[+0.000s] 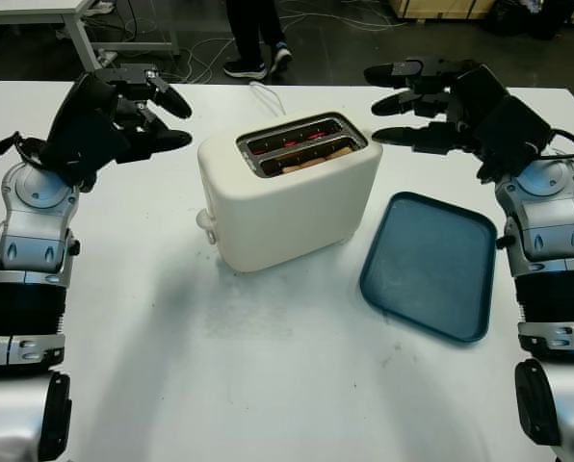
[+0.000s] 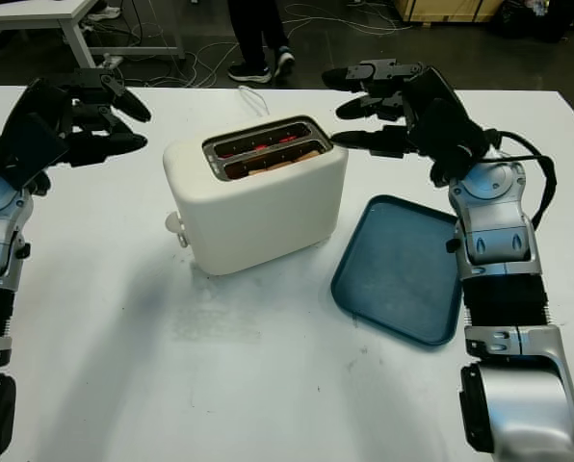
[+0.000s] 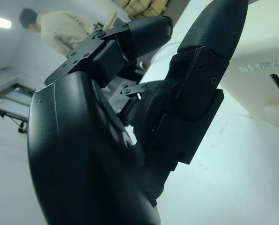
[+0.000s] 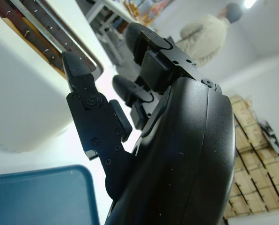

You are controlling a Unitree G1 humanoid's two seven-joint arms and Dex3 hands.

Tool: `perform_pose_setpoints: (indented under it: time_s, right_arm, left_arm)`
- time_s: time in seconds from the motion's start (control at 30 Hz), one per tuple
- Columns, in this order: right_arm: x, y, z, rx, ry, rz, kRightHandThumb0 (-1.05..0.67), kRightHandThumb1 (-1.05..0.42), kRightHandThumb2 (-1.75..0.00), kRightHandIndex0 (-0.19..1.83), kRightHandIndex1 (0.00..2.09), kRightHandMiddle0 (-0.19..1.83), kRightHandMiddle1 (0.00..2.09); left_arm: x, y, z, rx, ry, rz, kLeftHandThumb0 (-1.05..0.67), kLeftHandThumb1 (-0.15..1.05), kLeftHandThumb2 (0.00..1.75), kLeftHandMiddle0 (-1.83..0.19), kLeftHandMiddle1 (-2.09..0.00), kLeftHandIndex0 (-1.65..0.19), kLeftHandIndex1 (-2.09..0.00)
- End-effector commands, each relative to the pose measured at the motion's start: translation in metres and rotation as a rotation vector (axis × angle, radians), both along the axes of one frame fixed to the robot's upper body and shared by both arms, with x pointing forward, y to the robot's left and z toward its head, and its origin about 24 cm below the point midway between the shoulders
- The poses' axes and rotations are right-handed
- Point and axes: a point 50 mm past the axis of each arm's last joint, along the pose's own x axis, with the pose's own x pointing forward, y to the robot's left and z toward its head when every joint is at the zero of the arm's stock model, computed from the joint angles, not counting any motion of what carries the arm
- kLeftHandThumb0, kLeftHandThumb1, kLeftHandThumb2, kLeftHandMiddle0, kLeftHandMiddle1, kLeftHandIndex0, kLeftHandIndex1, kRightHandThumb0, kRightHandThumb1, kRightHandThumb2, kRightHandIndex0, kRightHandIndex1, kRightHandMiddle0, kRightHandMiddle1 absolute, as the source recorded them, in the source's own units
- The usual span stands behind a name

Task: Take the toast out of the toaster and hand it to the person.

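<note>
My right hand (image 1: 417, 101) hangs open, holding nothing, above the table's far right area, its lowest fingertip just beside the toaster's (image 1: 289, 190) top right corner; I judge it is lined up to reach into the slots. My left hand (image 1: 138, 111) is nearly closed, holding nothing, near the far left edge, clear of the toaster, probably parked out of the way. The toast (image 1: 311, 158) sits down in the near slot, only its top edge showing; the far slot glows red. A dark blue tray (image 1: 430, 262) lies flat by the right edge, just beside the toaster. A person's legs (image 1: 258, 34) stand beyond the far edge of the white table (image 1: 268, 385).

Right eye: same layout; right hand's finger almost touching the toaster rim.

Left wrist: left hand's fingers (image 3: 144, 33) grip nothing; toaster side wall beyond, a person (image 3: 60, 30) behind.

Right wrist: right hand's fingertip (image 4: 74, 70) beside the slot edge, tray corner below, person (image 4: 205, 35) waiting beyond, likely the receiver.
</note>
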Motion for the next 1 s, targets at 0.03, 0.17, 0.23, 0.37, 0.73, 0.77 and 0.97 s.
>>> perform_pose_setpoints:
  time_s: [0.03,0.17,0.23,0.37,0.73,0.77,0.97]
  right_arm:
    - [-0.0011,0.0006,0.0038,0.016,-0.015,0.009,-0.19,-0.68,0.0,0.6,0.61,0.79,0.02]
    - [-0.0011,0.0007,0.0039,0.014,-0.015,0.011,-0.18,-0.68,0.0,0.59,0.61,0.79,0.02]
    - [-0.0009,0.0006,0.0039,0.015,-0.011,0.012,-0.19,-0.68,0.0,0.6,0.61,0.79,0.02]
    - [-0.0007,0.001,0.0042,0.015,-0.008,0.022,-0.15,-0.67,0.0,0.63,0.63,0.81,0.02]
    - [-0.0012,0.0013,0.0052,0.016,-0.004,0.026,-0.04,-0.67,0.0,0.59,0.65,0.8,0.02]
    - [-0.0011,0.0014,0.0052,0.017,-0.005,0.026,-0.04,-0.67,0.0,0.6,0.66,0.8,0.02]
    - [-0.0011,0.0021,0.0034,0.036,-0.023,0.022,-0.04,-0.67,0.0,0.63,0.7,0.83,0.03]
  left_arm:
    - [-0.0026,0.0032,-0.0012,0.02,-0.001,0.002,-1.05,0.79,0.0,-0.85,-1.07,-0.74,-1.03]
    - [-0.0032,0.0033,-0.0008,0.019,-0.002,-0.001,-1.05,0.79,0.0,-0.86,-1.05,-0.75,-1.02]
    - [-0.0032,0.0032,-0.0006,0.03,-0.003,0.001,-1.05,0.79,0.0,-0.86,-1.05,-0.76,-1.01]
    - [-0.003,0.0026,-0.0002,0.033,-0.003,-0.001,-1.05,0.79,0.0,-0.86,-1.06,-0.76,-1.01]
    - [-0.0025,0.0013,-0.0002,0.006,-0.001,-0.016,-1.05,0.76,0.0,-0.85,-1.06,-0.76,-1.0]
    - [-0.0027,0.0013,-0.0002,0.007,-0.002,-0.013,-1.05,0.76,0.0,-0.85,-1.06,-0.76,-1.0]
    - [-0.0032,0.0024,-0.0003,0.009,-0.013,-0.013,-1.05,0.76,0.0,-0.85,-1.07,-0.77,-0.99]
